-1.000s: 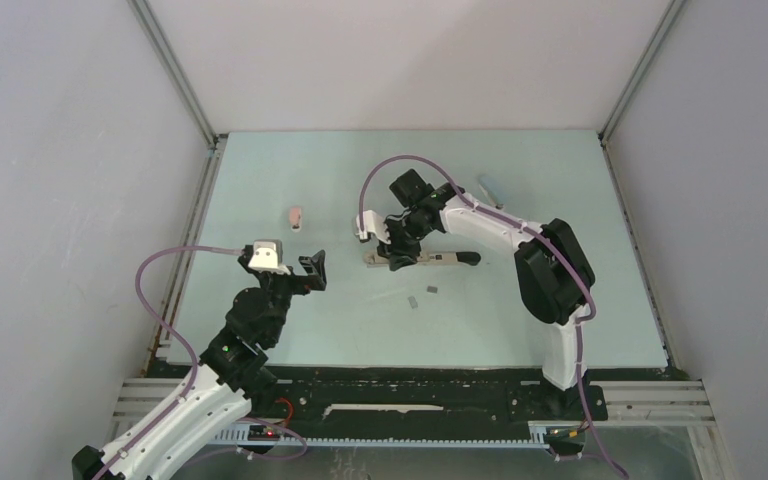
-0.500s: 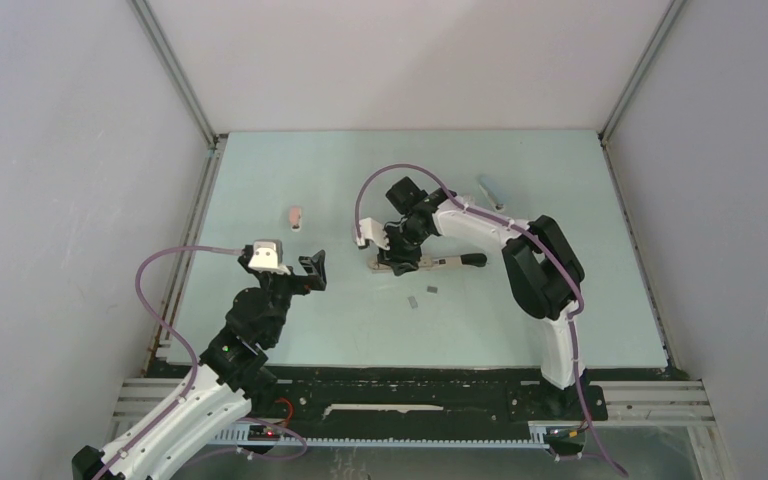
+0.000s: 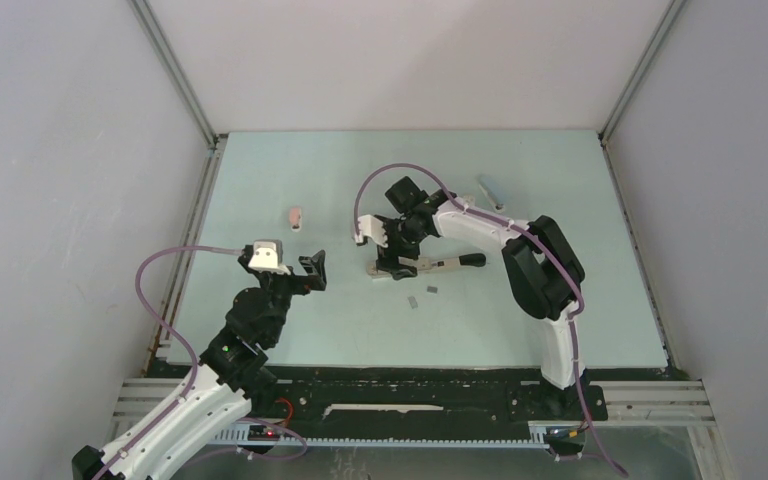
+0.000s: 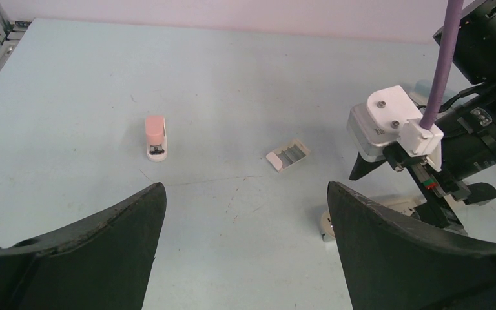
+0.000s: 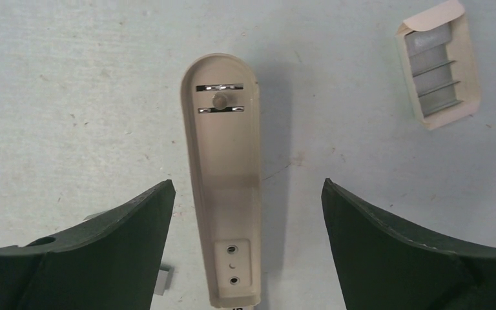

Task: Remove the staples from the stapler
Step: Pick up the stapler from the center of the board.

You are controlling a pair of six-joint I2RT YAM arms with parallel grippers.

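The right hand [image 5: 247, 187] hangs wide open over the long slim beige stapler with a black end [image 3: 435, 262]. The stapler's beige base lies between the fingers, touching neither. Tiny silver-grey metal staples [image 3: 430, 290] lie near it on the pale green desk [image 3: 290, 330]. The left hand [image 4: 245, 188] gapes wide and holds nothing.

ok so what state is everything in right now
stapler: flat on the table, anvil plate uncovered
staples: loose bits on the table beside it
staple box: open, strips inside
pink stapler: lying flat, apart from both arms
left gripper: jaws open, empty
right gripper: jaws open, straddling the stapler
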